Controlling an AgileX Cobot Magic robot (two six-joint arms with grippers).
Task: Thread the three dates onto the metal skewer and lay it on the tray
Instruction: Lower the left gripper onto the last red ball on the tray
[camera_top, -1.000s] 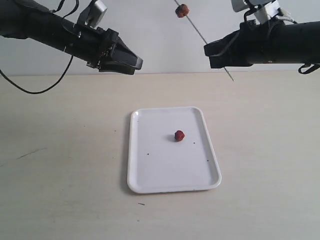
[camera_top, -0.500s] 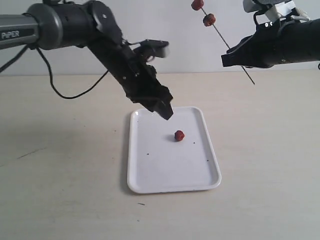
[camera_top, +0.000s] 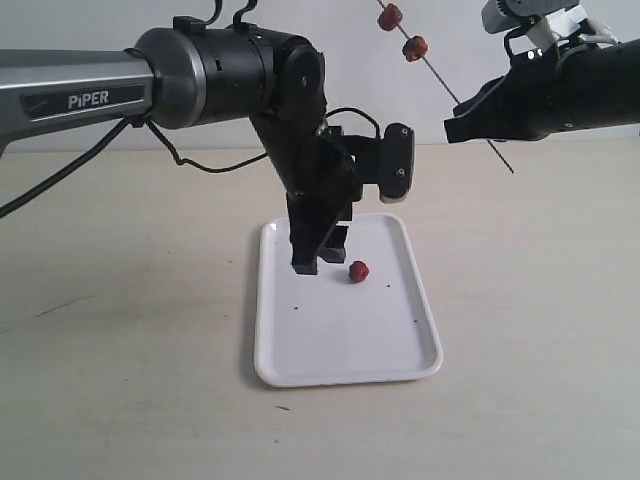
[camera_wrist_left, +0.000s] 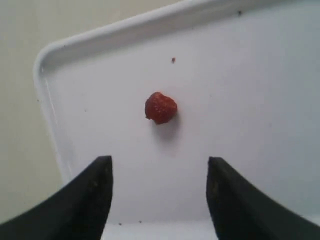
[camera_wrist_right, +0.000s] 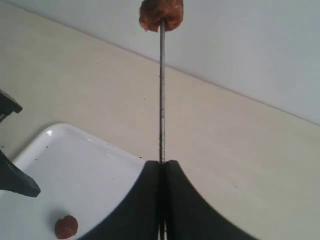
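Fingers (camera_top: 305, 262) of the left gripper (camera_top: 320, 262) are standing wide to grab the date (camera_top: 358, 271) (at three o'clock); right gripper (camera_wrist_right: 161, 169) is pinching the skewer (camera_wrist_right: 161, 100).

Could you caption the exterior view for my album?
Left gripper, jaws open, beside the loose date on the tray; right gripper holds the skewer with two dates.

Robot lab: bare tabletop (camera_top: 120, 390), blank wall (camera_top: 60, 22)

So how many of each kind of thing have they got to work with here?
Tray: 1
Metal skewer: 1
Dates: 3, that one loose on the tray, two threaded on the skewer
Total: 5
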